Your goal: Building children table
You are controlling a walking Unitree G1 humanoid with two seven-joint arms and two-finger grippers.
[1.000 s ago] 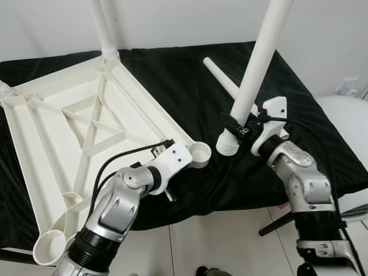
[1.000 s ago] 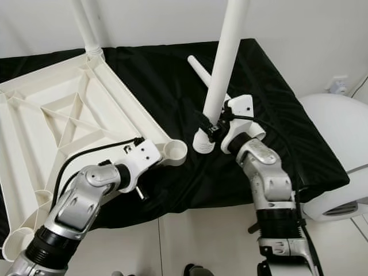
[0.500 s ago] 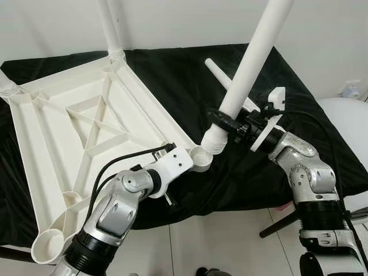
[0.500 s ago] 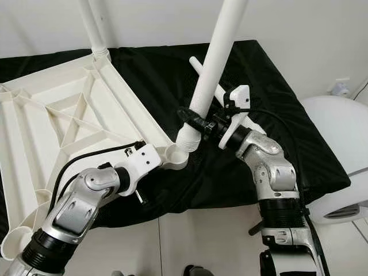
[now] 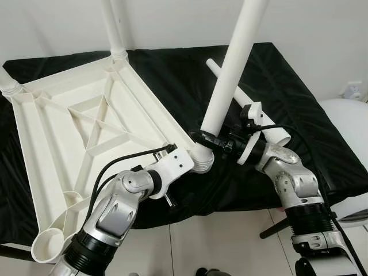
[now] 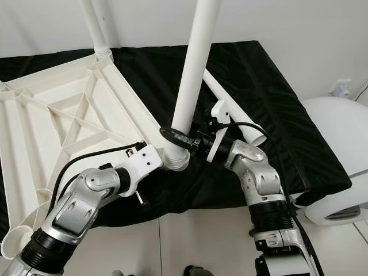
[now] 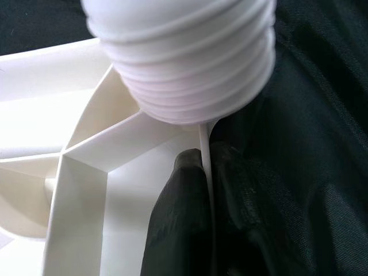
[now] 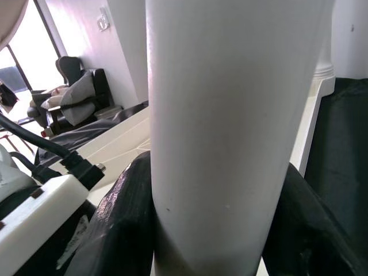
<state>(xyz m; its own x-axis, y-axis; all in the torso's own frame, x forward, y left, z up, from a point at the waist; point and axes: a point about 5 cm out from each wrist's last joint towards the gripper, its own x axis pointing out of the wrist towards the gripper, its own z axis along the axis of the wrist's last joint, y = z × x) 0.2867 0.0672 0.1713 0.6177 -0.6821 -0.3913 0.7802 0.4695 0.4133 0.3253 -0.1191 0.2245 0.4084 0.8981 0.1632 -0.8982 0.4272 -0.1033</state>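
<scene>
A big white table top (image 5: 80,121) lies upside down on a black cloth (image 5: 270,75), so its ribs and corner cups face up. Two white legs already stand in the far corners, one at the back (image 5: 112,29) and one at the far left (image 5: 7,85).

The right gripper (image 6: 179,137) has its two black fingers (image 8: 123,224) clamped around a long white leg (image 5: 230,69), low down near its ridged screw end (image 7: 184,63). The leg stands almost straight up, leaning only a little. Its screw end sits right at the table top's right-hand corner cup (image 5: 201,158) (I cannot tell if it has gone in or just rests on top).

The left gripper (image 7: 206,172) holds the table top by that same corner. Its fingers are pinched on the thin white edge wall, one finger on each side, just beside the screw end.

One more white leg (image 5: 253,109) lies flat on the cloth behind the right arm. A round white seat (image 5: 348,132) sits off to the right, past the edge of the cloth.
</scene>
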